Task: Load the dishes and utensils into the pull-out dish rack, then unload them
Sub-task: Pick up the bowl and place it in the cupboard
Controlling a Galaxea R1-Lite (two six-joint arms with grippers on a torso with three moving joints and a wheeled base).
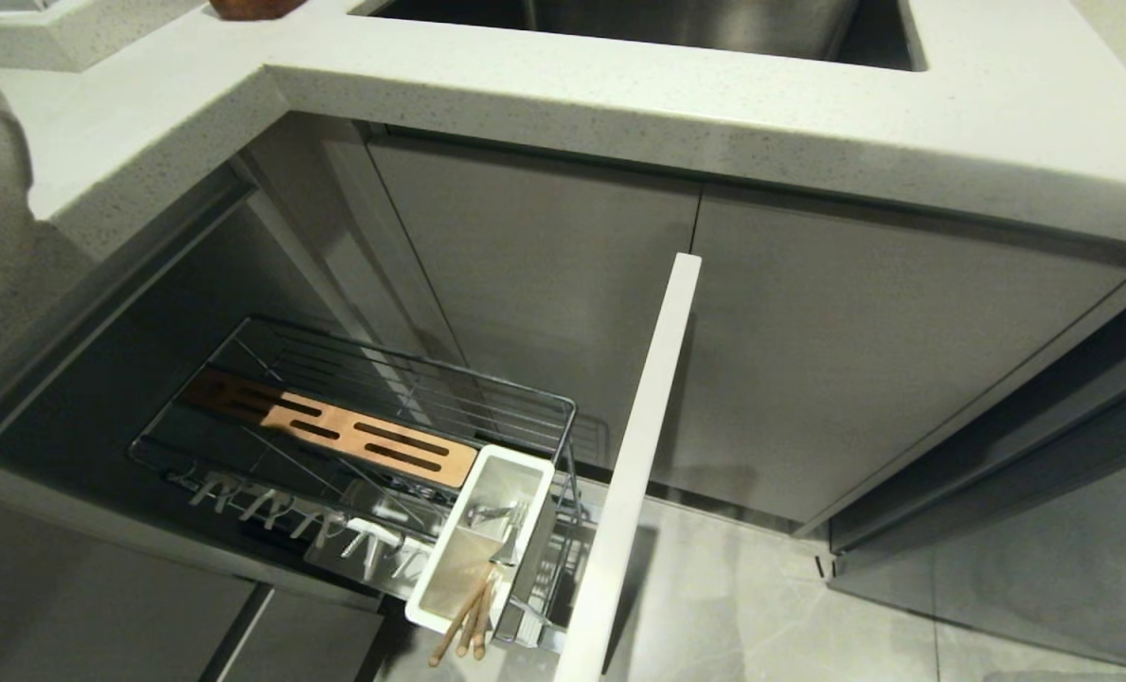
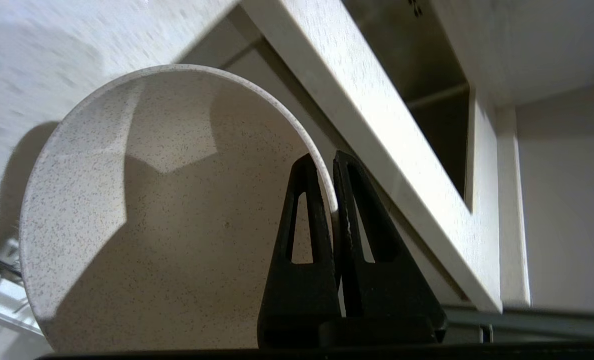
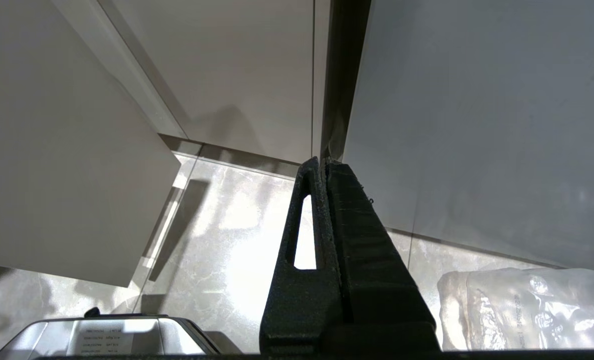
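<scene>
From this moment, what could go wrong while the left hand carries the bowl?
1. The left hand pinches only the thin rim of the cream bowl; held at one edge, the bowl may tilt or slip out.
2. The countertop edge runs close beside the bowl, so a swing could knock the bowl against it.
3. The utensil caddy with the chopsticks stands in the dish rack; a low pass may hit them.
</scene>
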